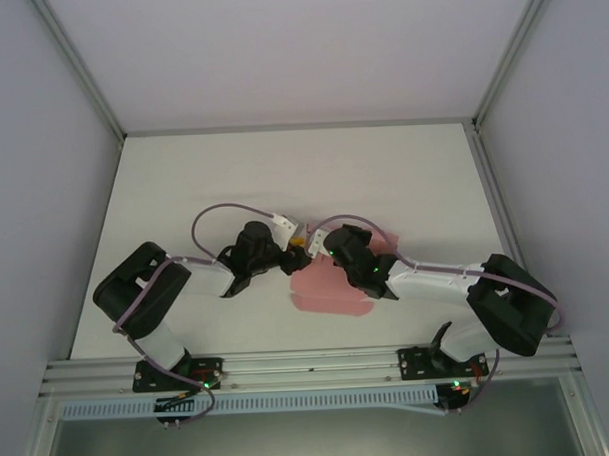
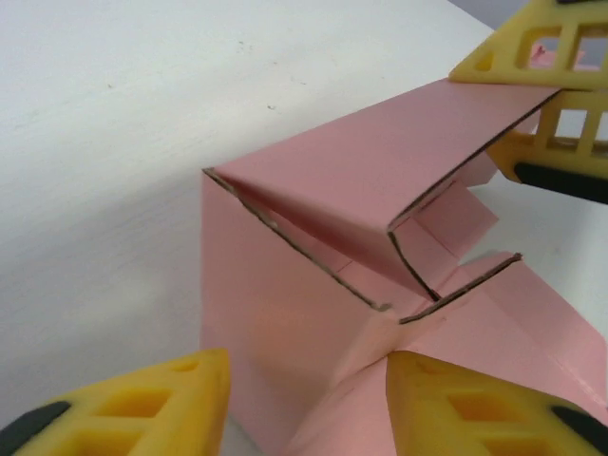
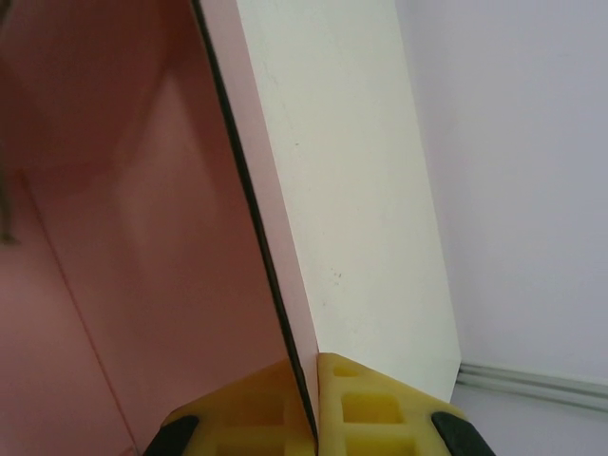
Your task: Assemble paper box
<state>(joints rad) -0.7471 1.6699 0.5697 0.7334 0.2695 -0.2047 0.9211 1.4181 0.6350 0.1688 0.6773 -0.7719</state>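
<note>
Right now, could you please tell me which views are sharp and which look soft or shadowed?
Top external: even, soft light, the paper box small and low-contrast. Left wrist: the box's cut edges sharp, the near yellow fingers blurred. Right wrist: the close pink panel soft and shaded at upper left.

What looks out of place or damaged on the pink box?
Nothing looks torn or spilled. The paper box is just half-folded: one panel folds over at a slant, its end pinched in the right end effector, and other flaps lie splayed.
</note>
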